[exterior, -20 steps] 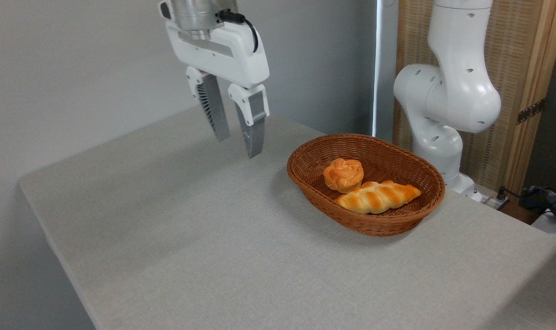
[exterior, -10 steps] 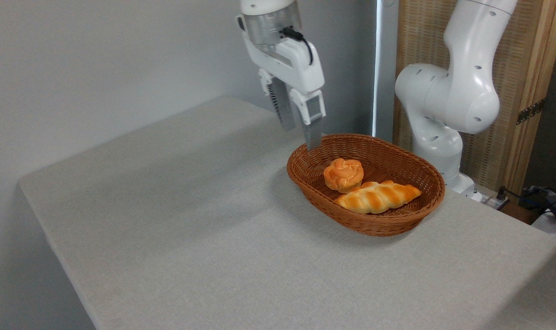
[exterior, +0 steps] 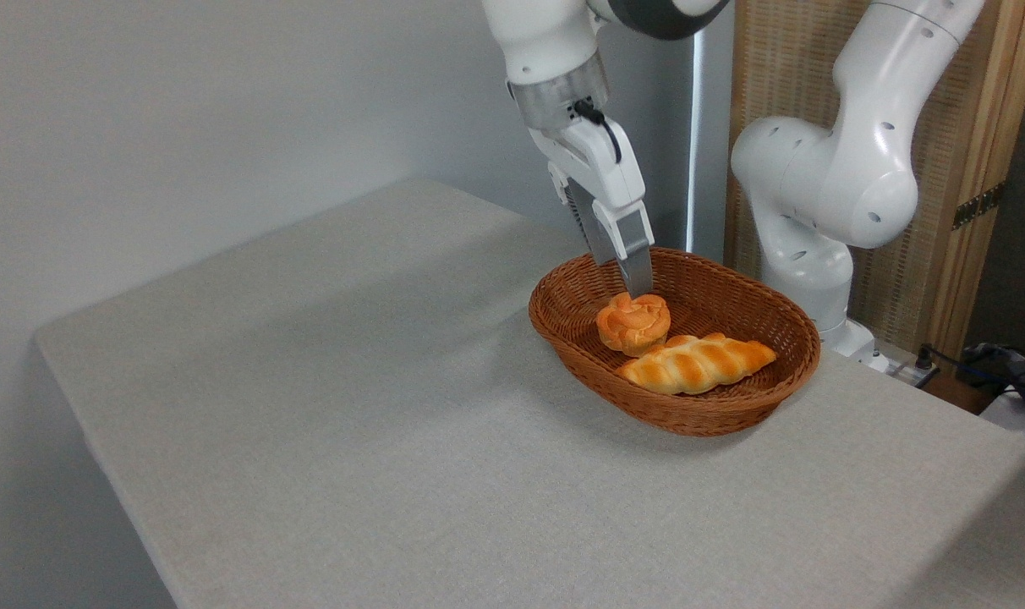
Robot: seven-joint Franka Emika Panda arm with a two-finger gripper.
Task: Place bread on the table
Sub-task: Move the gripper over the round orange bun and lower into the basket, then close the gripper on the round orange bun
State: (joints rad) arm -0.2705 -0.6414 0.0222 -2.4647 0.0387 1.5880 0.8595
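The small round orange-brown bun (exterior: 633,322) sat upright in the brown oval wicker basket (exterior: 580,334), its lumpy flower-like top facing up; being round, it showed no long axis. Just beside it, nearer the camera and touching its lower right side, lay the paler golden braided loaf (exterior: 698,362), its length running from lower left up to the right. The basket stood on the right part of the large table covered in plain light grey cloth (exterior: 352,406).

The white two-finger gripper (exterior: 631,286) hung tilted above the basket's far side, its tips just over the bun's top. The fingers lined up almost one behind the other from this view, so whether they were spread or closed could not be told, nor whether a tip touched the bun.

Behind the table stood a plain grey wall, and to the right a woven panel in a wooden frame with the arm's white base joints in front. The arm's upper part was cut off by the top edge. Dark cables lay at the far right edge.
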